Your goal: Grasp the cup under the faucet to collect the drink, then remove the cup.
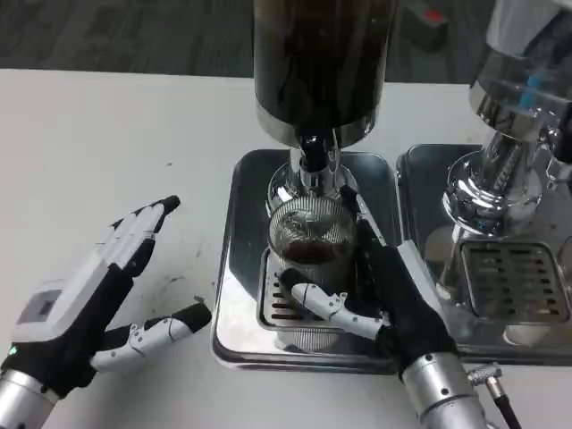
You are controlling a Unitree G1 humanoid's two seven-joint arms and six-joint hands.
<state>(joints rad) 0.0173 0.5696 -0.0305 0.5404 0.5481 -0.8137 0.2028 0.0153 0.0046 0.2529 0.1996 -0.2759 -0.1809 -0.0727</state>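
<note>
A clear ribbed cup stands on the drip grate under the chrome faucet of a dark drink dispenser. Dark liquid fills part of the cup. My right hand wraps around the cup, thumb across its front and fingers along its right side. My left hand hovers over the white table to the left of the tray, fingers spread apart and holding nothing.
The cup's grate sits in a shiny steel tray. A second steel tray with its own grate and a chrome dispenser base stands to the right. The white table stretches left.
</note>
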